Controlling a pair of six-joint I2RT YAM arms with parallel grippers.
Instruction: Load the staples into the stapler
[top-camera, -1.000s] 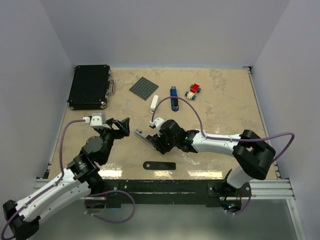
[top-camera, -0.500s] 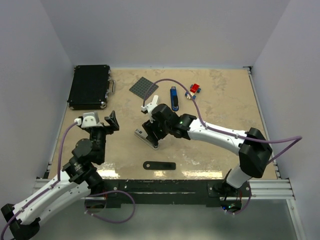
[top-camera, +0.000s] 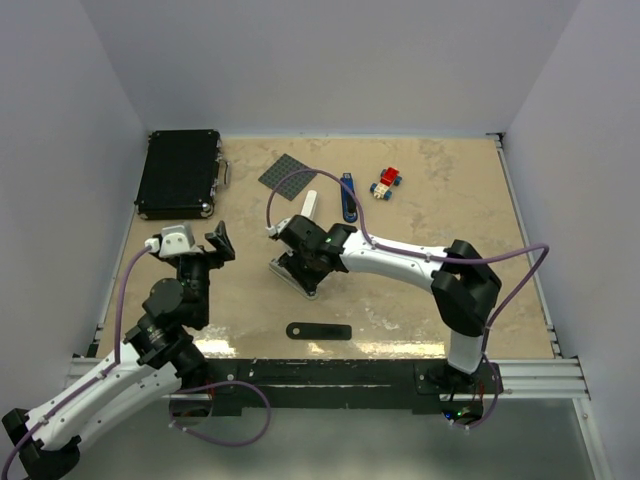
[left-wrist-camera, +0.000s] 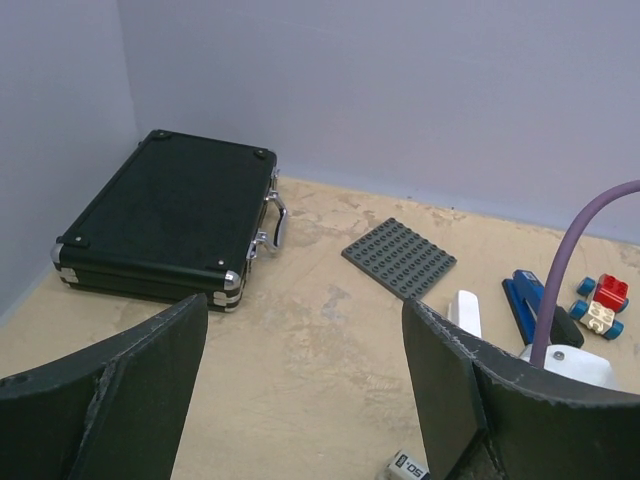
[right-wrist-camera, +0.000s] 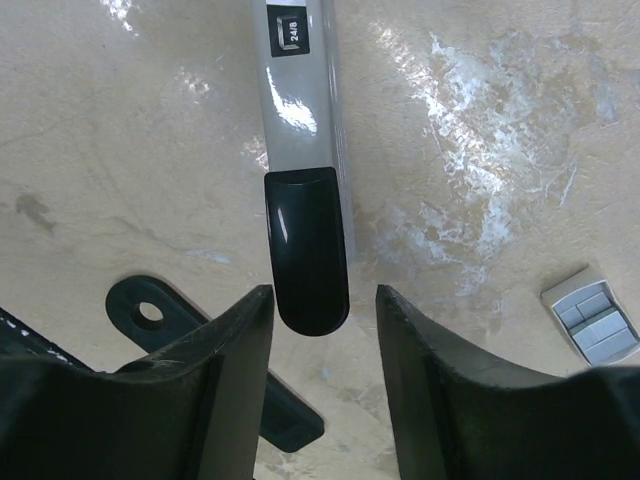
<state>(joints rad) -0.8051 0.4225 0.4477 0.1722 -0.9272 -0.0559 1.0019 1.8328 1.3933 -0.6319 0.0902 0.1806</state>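
A black hard-shell briefcase with metal corners (top-camera: 180, 172) lies at the far left of the tan tabletop (top-camera: 440, 220). Nearer, the left gripper (left-wrist-camera: 303, 330) hangs above the table, jaws spread wide with nothing between them. Toward the middle, the right gripper (right-wrist-camera: 322, 300) stands partly open, one finger on either side of the black-capped end of the long grey stapler (right-wrist-camera: 300, 110). The staples (right-wrist-camera: 592, 322), a tiny pale grey box, lie on the table apart from the stapler, to its right in the right wrist view.

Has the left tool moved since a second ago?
Yes. In the top view the left tool has shifted left, nearer the black case.
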